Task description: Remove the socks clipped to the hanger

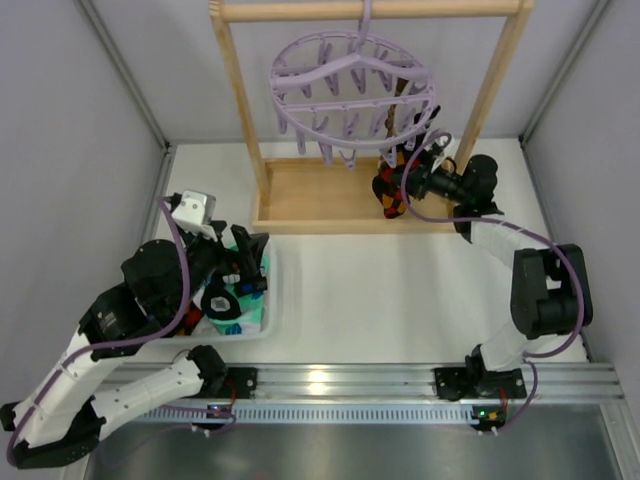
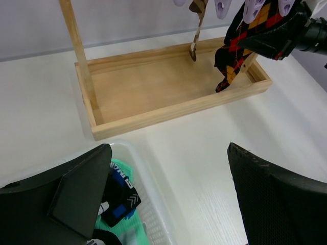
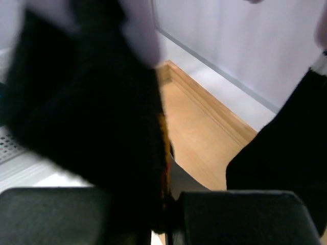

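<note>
The hanger (image 1: 328,122), a sock (image 1: 390,192) at its right, is hanging from the frame (image 1: 243,100) at the table's (image 1: 400,300) far edge; a bin (image 1: 275,290) is sitting near-left.

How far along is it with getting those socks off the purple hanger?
Some socks already lie in the clear bin. The right claw is shut on the diamond sock, which hangs from the hanger. A brown-striped sock is clipped there too, so at least two remain.

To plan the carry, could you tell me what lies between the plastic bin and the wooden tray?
Only bare white table separates bin and tray, seen in left wrist view.
</note>
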